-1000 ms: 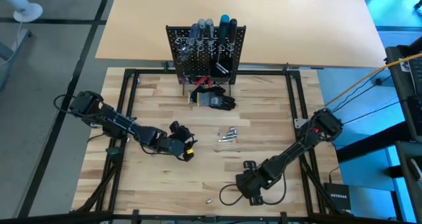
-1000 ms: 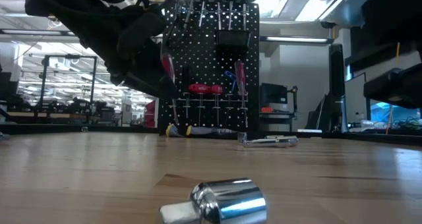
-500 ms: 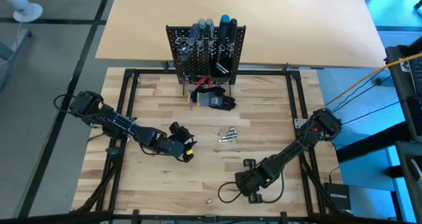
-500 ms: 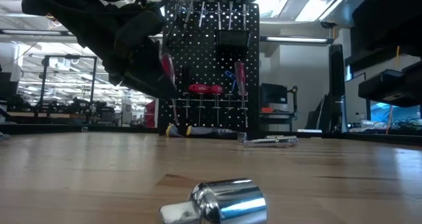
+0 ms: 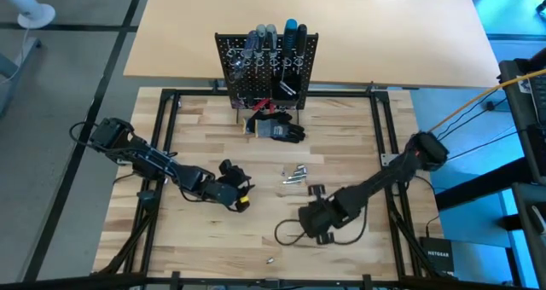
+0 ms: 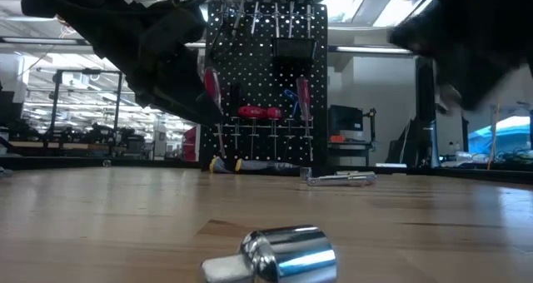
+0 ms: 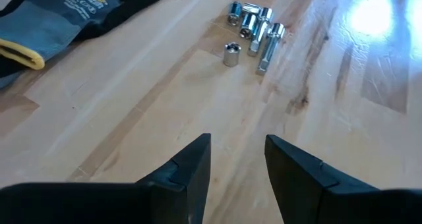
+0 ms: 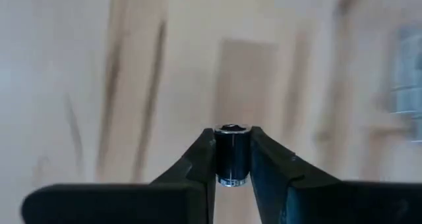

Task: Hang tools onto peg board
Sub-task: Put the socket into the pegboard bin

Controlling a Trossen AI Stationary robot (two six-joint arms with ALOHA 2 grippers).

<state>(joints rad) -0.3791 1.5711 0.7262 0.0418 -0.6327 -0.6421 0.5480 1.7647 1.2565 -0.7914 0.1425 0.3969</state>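
Shiny silver metal marked the small socket (image 8: 231,154), a short cylinder with a dark hollow top, seen upright in the lower centre of the right wrist view. It was pinched between the two dark fingers (image 8: 198,161) of the right gripper (image 5: 311,190), whose jaws were closed on its sides with only the socket's width between them. In the high view this gripper was found just right of centre, in the lower half of the frame, close beside the cluster of silver pieces (image 5: 294,176) lying loose on the wooden table (image 5: 358,145).

Compared with the frame a second earlier, the right arm was seen shifted up and to the left in the high view, away from the lower edge, and its jaws had narrowed onto the socket. The left arm and the loose pieces were unchanged.

One more chrome socket (image 6: 287,254) lay on its side at the bottom centre of the low view.

The left gripper (image 5: 241,193) was held left of centre in the high view, jaws parted and nothing between them; the silver cluster (image 7: 254,30) lay ahead of it, well apart.

The peg board (image 5: 266,66) stood upright at upper centre, screwdrivers (image 5: 271,37) slotted along its top, a dark glove (image 5: 278,130) lying just in front.
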